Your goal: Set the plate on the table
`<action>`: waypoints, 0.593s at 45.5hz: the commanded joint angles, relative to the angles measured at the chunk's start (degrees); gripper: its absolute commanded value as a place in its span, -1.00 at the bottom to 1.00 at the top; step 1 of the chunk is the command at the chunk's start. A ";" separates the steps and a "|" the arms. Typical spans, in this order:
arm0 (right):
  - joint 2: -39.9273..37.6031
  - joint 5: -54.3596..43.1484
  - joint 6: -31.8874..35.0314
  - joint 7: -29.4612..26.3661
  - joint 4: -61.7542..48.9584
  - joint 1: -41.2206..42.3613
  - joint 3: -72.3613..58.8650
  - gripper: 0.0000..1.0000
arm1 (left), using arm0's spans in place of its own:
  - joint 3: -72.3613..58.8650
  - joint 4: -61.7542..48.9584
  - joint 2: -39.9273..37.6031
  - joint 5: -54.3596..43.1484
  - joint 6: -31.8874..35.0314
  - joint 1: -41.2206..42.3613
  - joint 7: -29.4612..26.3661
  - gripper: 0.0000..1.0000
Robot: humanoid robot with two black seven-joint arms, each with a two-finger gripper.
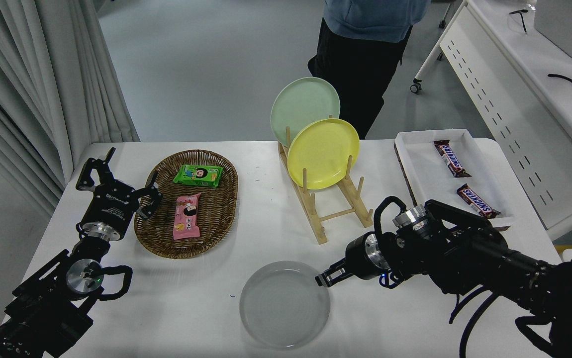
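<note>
Well, our right claw (322, 278), whether open or closed can't be told, is empty, touching the plate's (284, 304) rim just left; retreating carelessly might drag it across the surface (365, 323).

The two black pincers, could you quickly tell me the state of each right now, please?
Left black pincer: open, holding nothing, parked beside the oval wicker basket.
Right black pincer: at the round light-grey plate's rim; open or closed cannot be told.

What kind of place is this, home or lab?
Most likely a robotics lab or office test room: a white table staged with a plate rack and a snack basket, a wheeled desk behind, and a person standing by.
</note>
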 commanded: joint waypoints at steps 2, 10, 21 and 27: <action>-0.05 -1.07 0.00 -0.07 0.27 0.62 -0.11 0.98 | 0.00 0.04 0.00 0.00 0.00 0.00 0.00 1.00; -0.05 -0.63 0.00 -0.33 1.58 1.41 -0.29 0.98 | 0.00 0.04 0.00 0.00 0.00 0.00 0.00 1.00; -2.33 -0.28 0.00 -0.60 11.77 4.49 -0.55 0.99 | 0.00 -0.04 0.00 0.00 0.00 0.00 0.00 1.00; -4.35 -0.28 0.00 -0.68 15.91 7.21 -0.38 0.99 | 0.00 0.04 0.00 0.00 0.00 0.00 0.00 1.00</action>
